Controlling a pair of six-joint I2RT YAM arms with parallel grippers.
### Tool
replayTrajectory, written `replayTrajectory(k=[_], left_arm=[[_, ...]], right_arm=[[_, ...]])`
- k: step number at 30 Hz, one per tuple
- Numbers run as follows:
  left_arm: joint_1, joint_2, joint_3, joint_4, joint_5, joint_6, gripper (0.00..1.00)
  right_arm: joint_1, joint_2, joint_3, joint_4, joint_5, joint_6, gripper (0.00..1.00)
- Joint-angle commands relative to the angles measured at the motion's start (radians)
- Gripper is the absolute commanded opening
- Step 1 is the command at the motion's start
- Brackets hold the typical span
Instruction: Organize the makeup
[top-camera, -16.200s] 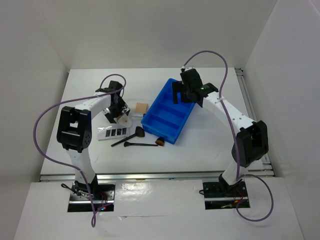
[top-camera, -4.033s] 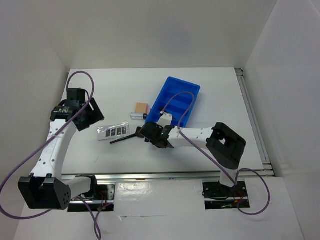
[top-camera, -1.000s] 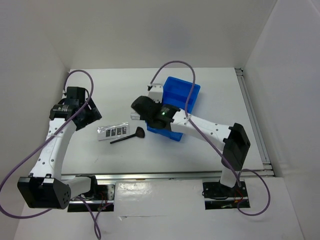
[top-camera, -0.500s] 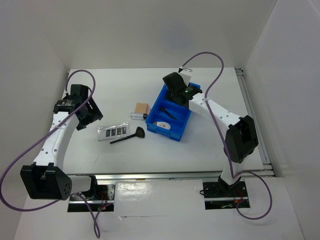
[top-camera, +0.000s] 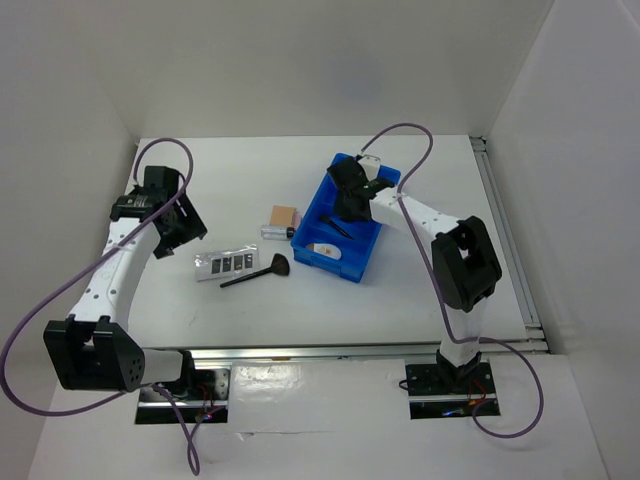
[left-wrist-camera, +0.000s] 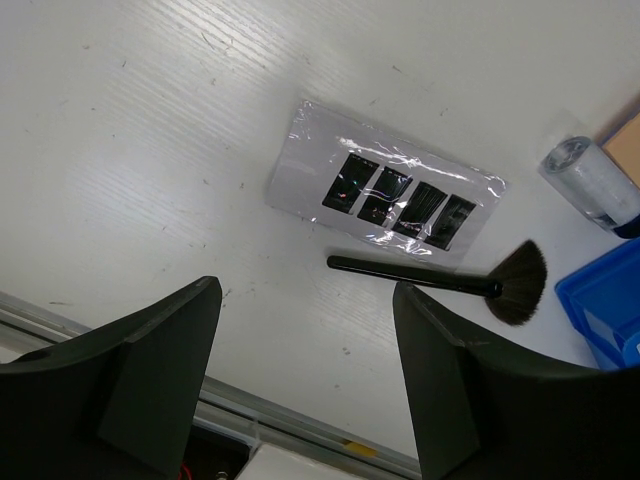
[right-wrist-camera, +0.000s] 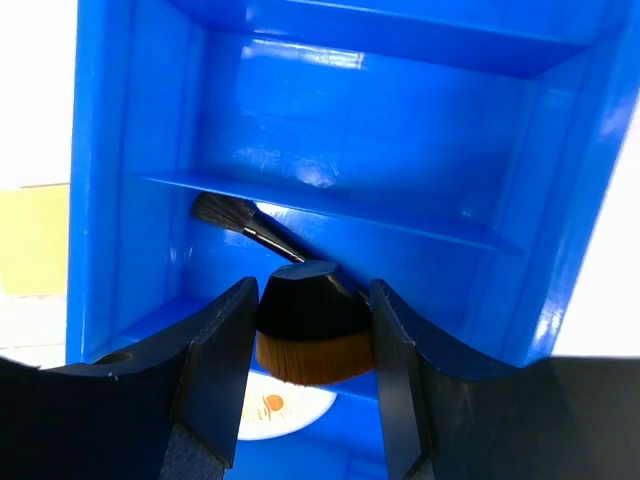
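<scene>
White table (top-camera: 420, 290) holds a blue bin (right-wrist-camera: 100, 150); right gripper (right-wrist-camera: 312, 300) pinches a short brown brush (right-wrist-camera: 310, 355) over it, above a thin black brush (right-wrist-camera: 240, 222); left gripper (left-wrist-camera: 305, 295) is spread wide, holding nothing; palette strip (left-wrist-camera: 385, 200) lies at the bin's 9 o'clock.

The white-and-black left arm (top-camera: 112, 268) and white-and-black right arm (top-camera: 418, 211) share one build: slim white links between chunky black joint housings. A thin purple cable (top-camera: 404, 127) loops loosely beside each. Each stands on a black base plate (top-camera: 447, 384). The left gripper (left-wrist-camera: 305, 295) and right gripper (right-wrist-camera: 312, 300) have broad matte-black fingers (left-wrist-camera: 150, 370).
</scene>
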Motion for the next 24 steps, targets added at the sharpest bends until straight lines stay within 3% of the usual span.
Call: replayTrajectory(k=[1,9,14,17,20,24], left_arm=[[-0.004,0.012,0.04,0.006,-0.013,-0.01,0.83],[-0.004,0.033,0.049,0.006,-0.013,-0.001,0.83],[-0.004,0.033,0.058,0.006,-0.013,-0.001,0.83],[-0.004,0.033,0.058,0.006,-0.013,-0.001,0.83],[-0.004,0.015,0.058,0.006,-0.013,0.009,0.83],[-0.004,-0.022,0.058,0.006,-0.013,0.009,0.83]], right_arm=[[-0.012,0.026,0.01,0.048,0.001,-0.008,0.37],[-0.022,0.055,0.03,0.048,-0.018,-0.017,0.44],[-0.022,0.064,0.03,0.038,-0.027,-0.017,0.68],[-0.022,0.04,0.039,0.038,-0.027,-0.028,0.74],[-0.003,0.015,0.059,0.038,0.007,-0.037,0.76],[0.064,-0.025,0.079,0.038,0.05,-0.078,0.65]])
